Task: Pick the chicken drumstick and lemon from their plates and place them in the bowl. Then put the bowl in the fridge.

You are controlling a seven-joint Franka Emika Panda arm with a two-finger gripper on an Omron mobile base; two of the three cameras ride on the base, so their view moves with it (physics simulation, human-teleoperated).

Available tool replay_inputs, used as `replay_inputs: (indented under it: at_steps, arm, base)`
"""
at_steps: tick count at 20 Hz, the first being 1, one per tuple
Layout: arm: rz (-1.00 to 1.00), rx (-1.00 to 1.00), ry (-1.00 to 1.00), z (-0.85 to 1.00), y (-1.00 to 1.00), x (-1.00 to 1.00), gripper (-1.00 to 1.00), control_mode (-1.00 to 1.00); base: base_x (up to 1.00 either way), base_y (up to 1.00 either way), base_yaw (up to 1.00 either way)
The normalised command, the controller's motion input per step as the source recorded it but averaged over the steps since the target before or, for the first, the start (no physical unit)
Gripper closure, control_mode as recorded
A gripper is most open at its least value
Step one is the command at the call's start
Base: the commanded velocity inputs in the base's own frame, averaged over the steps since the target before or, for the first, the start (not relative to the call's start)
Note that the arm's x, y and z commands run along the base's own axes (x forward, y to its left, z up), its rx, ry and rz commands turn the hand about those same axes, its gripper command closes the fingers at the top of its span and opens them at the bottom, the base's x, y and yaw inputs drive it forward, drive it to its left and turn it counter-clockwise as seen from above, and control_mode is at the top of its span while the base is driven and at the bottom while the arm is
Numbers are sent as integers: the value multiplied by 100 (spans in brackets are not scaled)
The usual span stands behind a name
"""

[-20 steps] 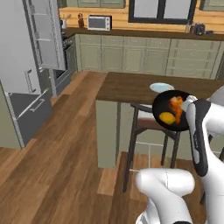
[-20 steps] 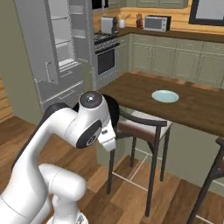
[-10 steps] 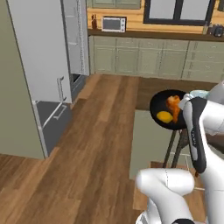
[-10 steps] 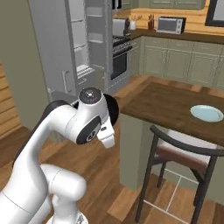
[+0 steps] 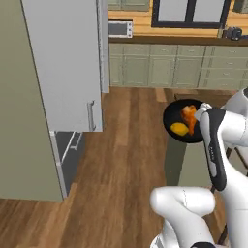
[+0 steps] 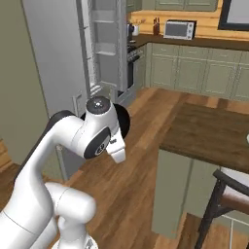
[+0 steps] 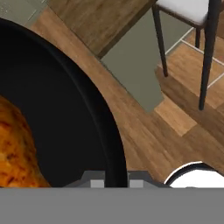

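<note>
Hand: our hand [image 7: 116,181] is closed tight on the rim of the bowl [image 5: 186,121] and carries it in the air beside the arm, above the wooden floor [image 5: 131,160].
Bowl content: the chicken drumstick [image 5: 188,116] and the lemon [image 5: 179,129] lie inside, touching each other; in the hand view we see the drumstick's orange side against the black wall.
Change: compared with one second ago the whole picture has turned. The table [image 6: 209,133] with the stool [image 6: 228,199] was in the middle before; now it stands at the right edge, so it is the base that has turned and not the things. The bowl keeps the same place next to the arm.
Fridge: the fridge [image 5: 63,63] now is large at our left, its door open, white shelves visible in the right base view.
Meaning: we judge that picking is finished, and the transport to the fridge is in progress.
Next: come closer and set the bowl level on a shelf, so that nothing rolls out.
</note>
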Motion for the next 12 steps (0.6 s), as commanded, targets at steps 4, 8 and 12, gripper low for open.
replay_inputs:
  at_steps: [4,8,12]
  arm:
    - [0,0,0,0,0,0,100,100]
    - [0,0,0,0,0,0,100,100]
    - [0,0,0,0,0,0,100,100]
  base:
    - [100,86,-30]
    - [100,10,-14]
    - [100,14,-2]
